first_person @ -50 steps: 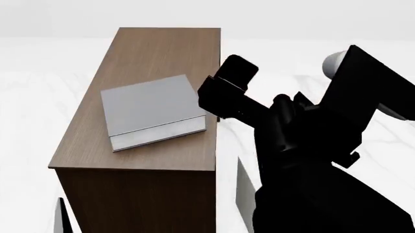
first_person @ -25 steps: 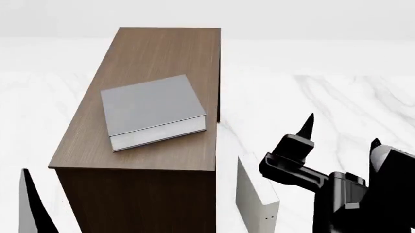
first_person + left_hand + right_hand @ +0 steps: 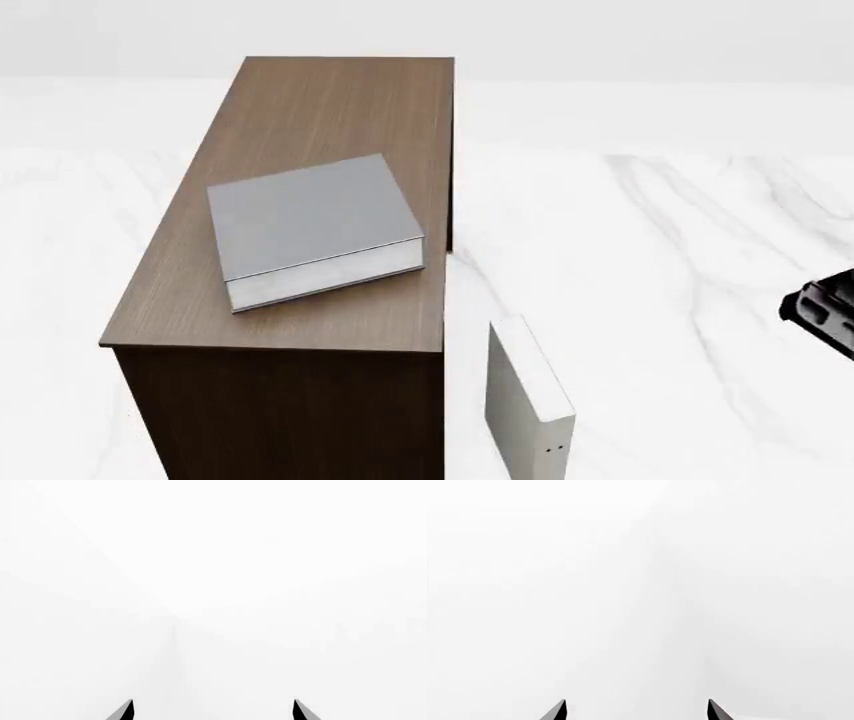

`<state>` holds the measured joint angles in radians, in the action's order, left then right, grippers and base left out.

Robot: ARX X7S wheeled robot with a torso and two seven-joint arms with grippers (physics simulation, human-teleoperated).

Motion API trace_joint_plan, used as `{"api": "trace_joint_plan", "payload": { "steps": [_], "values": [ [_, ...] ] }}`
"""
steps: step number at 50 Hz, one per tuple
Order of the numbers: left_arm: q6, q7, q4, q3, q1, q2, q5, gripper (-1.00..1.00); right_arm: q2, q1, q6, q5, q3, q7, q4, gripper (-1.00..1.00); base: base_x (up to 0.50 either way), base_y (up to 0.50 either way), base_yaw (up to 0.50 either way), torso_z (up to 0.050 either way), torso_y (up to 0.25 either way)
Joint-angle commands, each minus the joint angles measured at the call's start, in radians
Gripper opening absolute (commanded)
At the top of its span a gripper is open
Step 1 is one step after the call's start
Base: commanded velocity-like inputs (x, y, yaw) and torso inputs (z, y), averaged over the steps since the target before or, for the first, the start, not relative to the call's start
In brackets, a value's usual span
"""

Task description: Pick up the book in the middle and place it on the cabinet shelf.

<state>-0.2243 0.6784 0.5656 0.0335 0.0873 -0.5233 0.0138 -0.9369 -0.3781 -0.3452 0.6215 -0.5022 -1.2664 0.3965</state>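
Observation:
The grey book [image 3: 310,215], a thick hardback with white page edges, lies flat on the lighter-brown top of the dark wood cabinet [image 3: 340,100], a little askew and near its front end. No gripper touches it. My left gripper [image 3: 213,711] is open and empty: two dark fingertips stand wide apart against plain white. My right gripper [image 3: 636,711] is likewise open and empty, facing plain white. In the head view only a black piece of my right arm [image 3: 827,315] shows at the right edge; the left arm is out of view.
A pale off-white book [image 3: 527,395] with small dots on its spine stands upright on the white marble floor [image 3: 667,250], just right of the cabinet's front corner. The cabinet's dark front face [image 3: 280,415] fills the lower left.
My right arm has dropped down and to the right, almost out of the head view. A left fingertip seen at the lower left half a second ago is gone. The book has not moved.

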Motion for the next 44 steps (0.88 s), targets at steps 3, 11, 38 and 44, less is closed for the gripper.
{"api": "trace_joint_plan", "payload": {
  "steps": [3,11,38,44],
  "values": [
    [0.1,0.066,0.062,-0.246,0.053,-0.077,-0.008,1.0,-0.165,0.088,-0.108,-0.107,0.287,-0.224,0.048,1.0,0.0,0.0,0.0,0.0,0.0],
    [0.178,0.081,0.164,-0.479,0.045,-0.132,-0.053,1.0,-0.216,0.335,-0.124,-0.162,0.692,-0.285,0.147,1.0,0.0,0.0,0.0,0.0,0.0],
    [0.217,0.057,0.259,-0.591,0.041,-0.164,-0.087,1.0,-0.112,0.398,-0.074,-0.262,0.906,-0.191,0.24,1.0,0.0,0.0,0.0,0.0,0.0],
    [0.208,0.055,0.247,-0.582,0.042,-0.162,-0.079,1.0,-0.112,0.359,-0.07,-0.263,0.85,-0.184,0.229,1.0,0.0,0.0,0.0,0.0,0.0]
  ]
}}
